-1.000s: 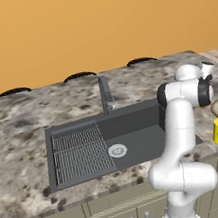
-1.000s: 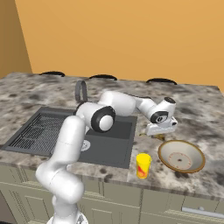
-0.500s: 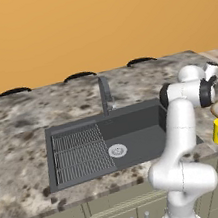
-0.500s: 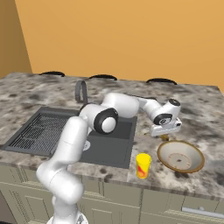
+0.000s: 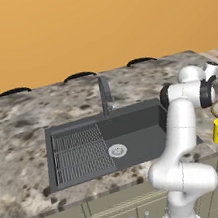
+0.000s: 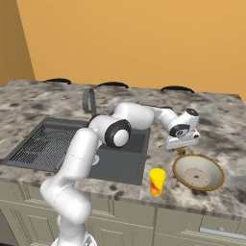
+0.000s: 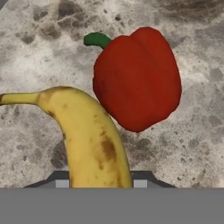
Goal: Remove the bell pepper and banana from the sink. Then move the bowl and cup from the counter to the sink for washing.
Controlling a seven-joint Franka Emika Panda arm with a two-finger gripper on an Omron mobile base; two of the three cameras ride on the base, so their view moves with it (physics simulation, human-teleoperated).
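Gripping banana [image 7: 94,144], gripper [image 6: 181,148] half closed | lower end cut off | bell pepper [image 7: 138,78] touching

The counter [image 7: 183,144] looked like polished stone — mottled grey, brown and cream. The bell pepper [image 7: 138,78] had a smooth, softly glossy red skin with a green stem; the banana [image 7: 89,135] was matt yellow, freckled brown. The sink [image 5: 134,127] was dark, matt grey, its drainer ribbed. The bowl [image 6: 198,172] seemed glazed beige — the cup [image 6: 157,181] smooth yellow.
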